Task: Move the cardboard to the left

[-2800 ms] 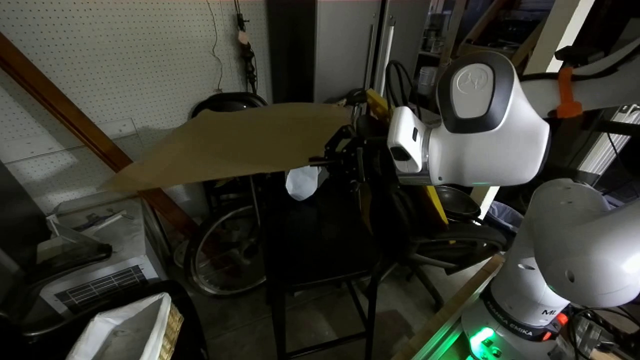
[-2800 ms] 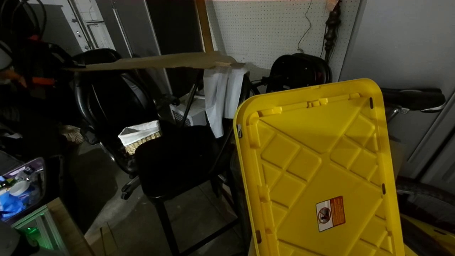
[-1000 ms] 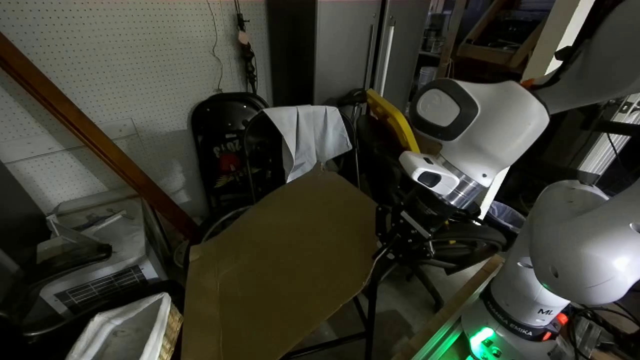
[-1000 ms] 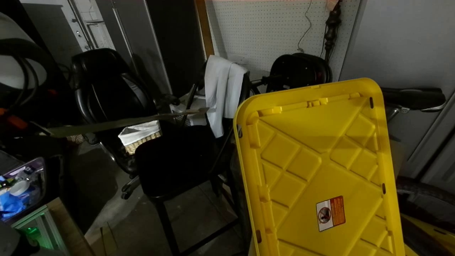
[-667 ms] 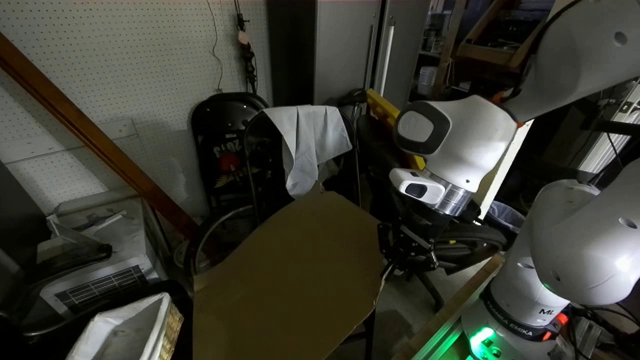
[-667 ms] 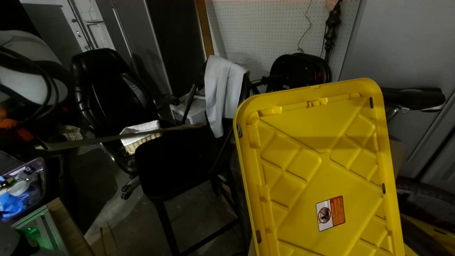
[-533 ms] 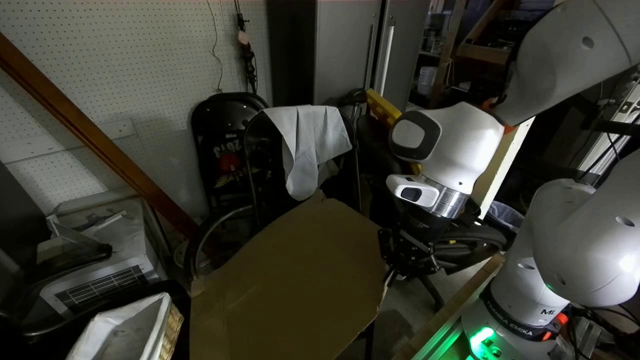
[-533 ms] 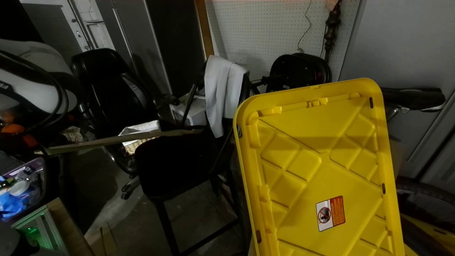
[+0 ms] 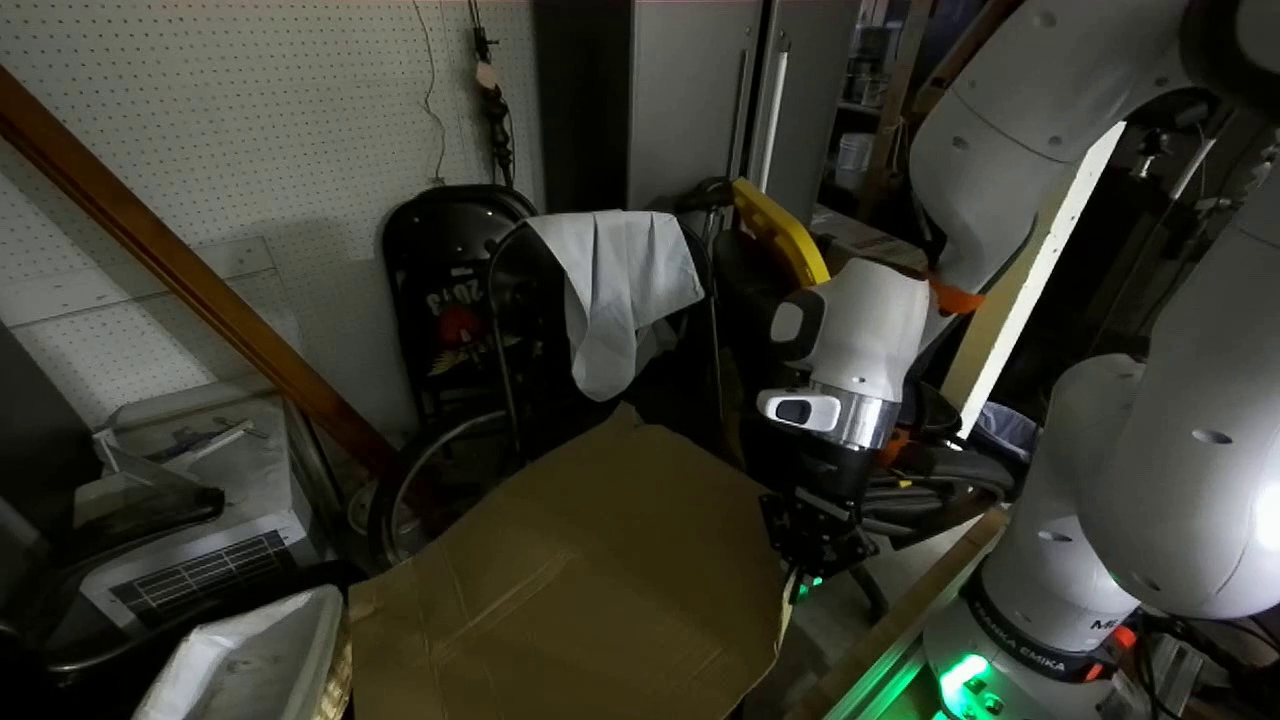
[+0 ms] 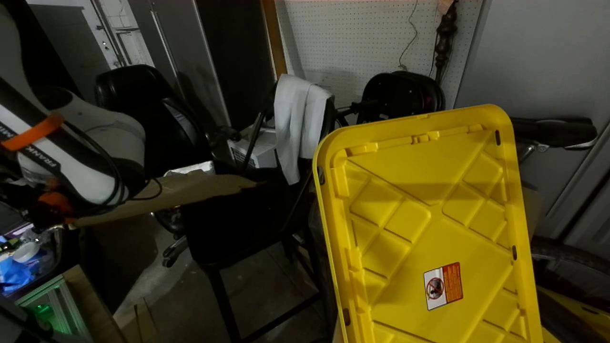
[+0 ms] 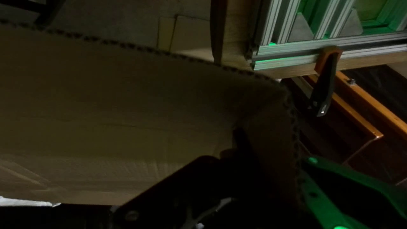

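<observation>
The cardboard, a large flat tan-brown sheet with faint creases, is in front of the black chair in an exterior view [image 9: 570,600], its lower end cut off by the frame. In an exterior view it shows nearly edge-on [image 10: 205,188], partly behind the arm. My gripper [image 9: 795,575] is shut on the cardboard's edge on the robot's side and holds it up off the floor. In the wrist view the sheet [image 11: 111,105] runs between the gripper's fingers [image 11: 270,149], one in front of it and one behind. The front finger is very dark. The sheet hides most of the chair seat.
A black chair [image 10: 233,214] with a white cloth [image 9: 625,280] on its back stands under and behind the sheet. A white-lined basket [image 9: 250,660] is partly covered by the sheet. A large yellow lid [image 10: 429,214] stands beside the chair. The robot's table edge [image 9: 910,605] is nearby.
Over about three seconds the held cardboard came down from high above the chair, toward the robot base, and its face tilted. In the last half second it dropped slightly and now covers the basket's edge.
</observation>
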`<action>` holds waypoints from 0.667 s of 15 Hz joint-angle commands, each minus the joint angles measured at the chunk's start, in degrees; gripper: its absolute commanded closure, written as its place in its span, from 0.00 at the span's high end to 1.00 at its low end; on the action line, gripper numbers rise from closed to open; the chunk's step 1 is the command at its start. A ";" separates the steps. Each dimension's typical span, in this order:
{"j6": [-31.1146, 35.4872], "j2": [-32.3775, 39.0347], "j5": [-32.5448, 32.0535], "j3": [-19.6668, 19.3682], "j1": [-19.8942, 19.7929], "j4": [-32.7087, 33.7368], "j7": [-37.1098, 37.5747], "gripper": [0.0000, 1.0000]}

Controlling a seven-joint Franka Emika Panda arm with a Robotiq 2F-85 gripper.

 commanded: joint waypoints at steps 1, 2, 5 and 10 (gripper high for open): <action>2.45 12.15 4.37 7.00 -13.15 0.02 -6.60 0.01; 0.79 14.79 4.34 8.01 -15.99 0.06 -6.73 0.01; -2.36 13.26 1.75 10.75 -19.10 0.14 -3.91 0.01; -2.90 15.05 1.84 12.29 -20.77 0.71 -5.24 0.05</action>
